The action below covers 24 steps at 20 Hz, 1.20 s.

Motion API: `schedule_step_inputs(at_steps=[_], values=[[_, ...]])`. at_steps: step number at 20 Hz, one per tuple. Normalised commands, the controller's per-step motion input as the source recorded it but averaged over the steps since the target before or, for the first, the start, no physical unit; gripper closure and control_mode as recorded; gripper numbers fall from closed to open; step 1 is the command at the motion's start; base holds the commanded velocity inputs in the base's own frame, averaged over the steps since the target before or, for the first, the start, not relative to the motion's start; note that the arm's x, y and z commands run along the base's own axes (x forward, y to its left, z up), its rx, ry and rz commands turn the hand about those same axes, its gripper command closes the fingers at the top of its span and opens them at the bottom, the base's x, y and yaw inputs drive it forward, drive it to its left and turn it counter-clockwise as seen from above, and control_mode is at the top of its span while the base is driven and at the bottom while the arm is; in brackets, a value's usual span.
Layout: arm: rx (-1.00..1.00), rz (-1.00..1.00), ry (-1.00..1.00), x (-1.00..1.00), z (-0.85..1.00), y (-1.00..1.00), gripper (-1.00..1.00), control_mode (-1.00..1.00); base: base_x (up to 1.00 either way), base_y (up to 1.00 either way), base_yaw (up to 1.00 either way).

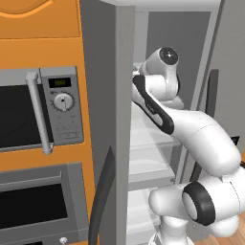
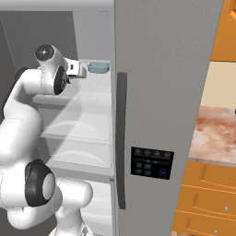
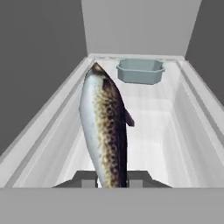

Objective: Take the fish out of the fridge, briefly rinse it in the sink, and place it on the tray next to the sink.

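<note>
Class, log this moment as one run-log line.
stage: fish pickup | claw: shut on fish | place: fridge shelf | behind: small tub

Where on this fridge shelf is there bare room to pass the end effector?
The fridge shelf lies bare right of the fish, up to the right wall and in front of the blue-grey container. Left of the fish is a narrower strip. The back is crowded by the container; the end effector is shut on the fish.

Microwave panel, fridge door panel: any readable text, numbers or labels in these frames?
None legible.
Microwave display: green digits, too blurred to read.
Microwave keypad: marks too small to read.
Fridge door control panel: small icons and buttons, no readable characters.
Fish, bin, shelves: no text.
</note>
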Motion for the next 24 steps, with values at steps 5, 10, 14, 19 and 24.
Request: schedule_step_inputs(at_steps=[5, 10, 14, 19, 24], values=[[0.06, 0.0, -0.08, -1.0, 0.64, -0.32, 1.0, -1.0, 0.0, 0.0, 0.0], [0.01, 0.0, 0.01, -1.0, 0.08, -0.22, 1.0, -1.0, 0.0, 0.0, 0.0], [-0.01, 0.0, 0.09, -1.0, -0.48, -0.12, 1.0, -1.0, 0.0, 0.0, 0.0], [-0.07, -0.04, 0.03, -0.88, -0.07, -0.06, 1.0, -1.0, 0.0, 0.0, 0.0], [0.0, 0.0, 0.02, -0.25, -0.06, 0.0, 1.0, -1.0, 0.0, 0.0, 0.0]])
